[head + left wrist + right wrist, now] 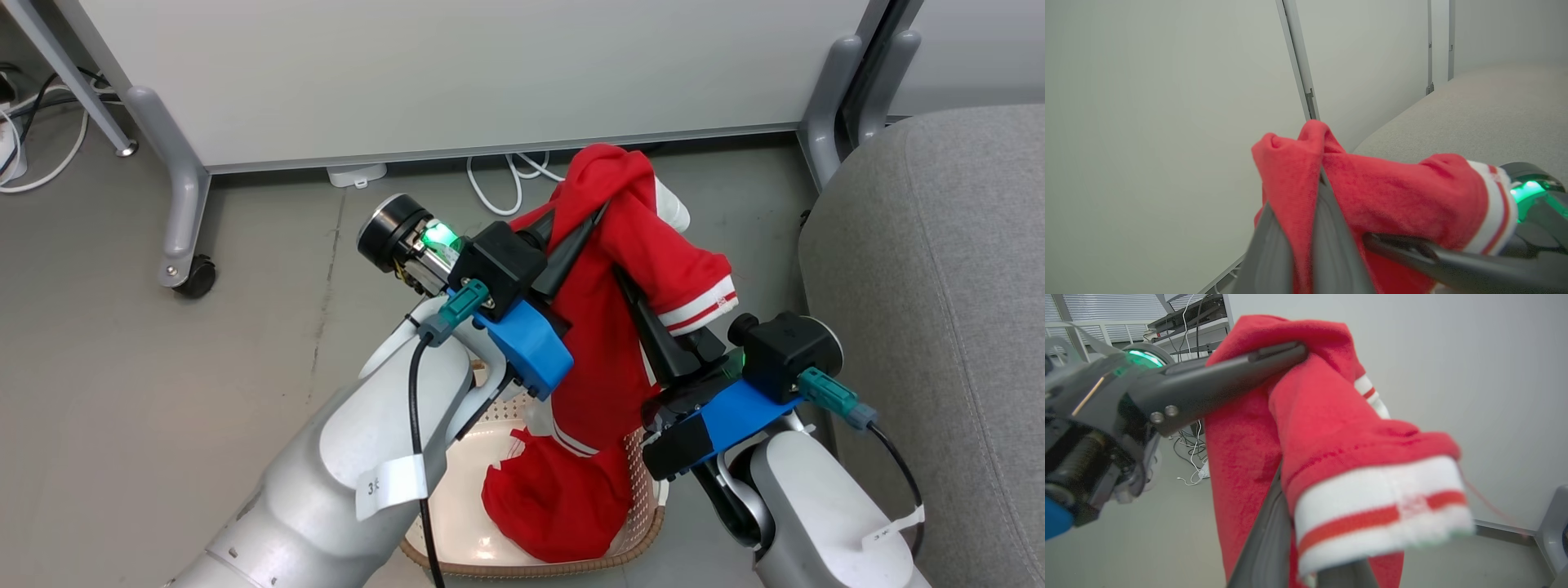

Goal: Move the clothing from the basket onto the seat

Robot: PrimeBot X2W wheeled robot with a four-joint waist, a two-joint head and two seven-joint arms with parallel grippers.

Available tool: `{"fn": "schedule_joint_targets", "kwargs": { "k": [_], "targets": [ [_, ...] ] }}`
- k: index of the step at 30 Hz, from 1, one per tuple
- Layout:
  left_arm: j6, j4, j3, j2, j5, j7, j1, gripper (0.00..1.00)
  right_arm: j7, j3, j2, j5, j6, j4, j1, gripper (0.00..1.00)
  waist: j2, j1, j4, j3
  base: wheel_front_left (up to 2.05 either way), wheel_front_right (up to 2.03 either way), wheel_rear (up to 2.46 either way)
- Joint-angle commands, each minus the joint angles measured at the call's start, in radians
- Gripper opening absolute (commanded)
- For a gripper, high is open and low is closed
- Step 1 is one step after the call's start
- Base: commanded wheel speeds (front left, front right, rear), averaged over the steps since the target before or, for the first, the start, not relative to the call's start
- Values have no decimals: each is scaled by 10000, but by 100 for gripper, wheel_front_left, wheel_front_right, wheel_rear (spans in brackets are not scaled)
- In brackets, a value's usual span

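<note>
Left gripper (pixel 602 212): closed tight on the clothing (pixel 600 351), held high above the basket (pixel 522 565). On my left wrist feed a fold of red cloth sits pinched between its two fingers (pixel 1331 245).
Right gripper (pixel 622 279): drawn narrow too, above the basket's seat-side rim, gripping the same garment just under the striped cuff (pixel 702 306).
Hidden tips: on my right wrist feed its fingers (pixel 1261 547) run up into the fabric and the cuff flops over them, so I cannot see the very ends.
Clothing: hangs from both grippers as one long red drape, with its lower end down inside the basket.
Hard to make out: I cannot tell whether the red heap on the basket's bottom is the tail of the lifted garment or a second piece.
Basket: stands on the floor (pixel 163 392). The left forearm (pixel 367 457) covers the side away from the seat, and its near rim lies just inside the frame edge.
Seat (pixel 939 286): just beside the basket on the right gripper's side, with much of it cut off by the frame.
</note>
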Motion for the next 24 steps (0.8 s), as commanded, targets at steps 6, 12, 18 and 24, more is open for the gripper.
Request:
{"fn": "schedule_joint_targets", "kwargs": {
  "k": [6,12,18,24],
  "targets": [
    [-14,31,139,16,122,-45,-66,100,-35,-2,16,-72,3,-70,12,0,0,-1,-30,0,0,0,0],
    [-14,-9,228,-12,239,-37,-23,100,-35,-1,-16,-167,3,-84,47,0,0,-1,-53,-4,0,0,0],
    [-14,-36,330,36,293,-37,125,100,-35,-176,-39,-255,1,-115,190,0,0,-1,-172,-26,0,0,0],
    [-13,-122,396,80,334,-37,288,100,-35,-405,-132,-385,1,-272,269,0,0,-1,-497,44,0,0,0]
  ]
}}
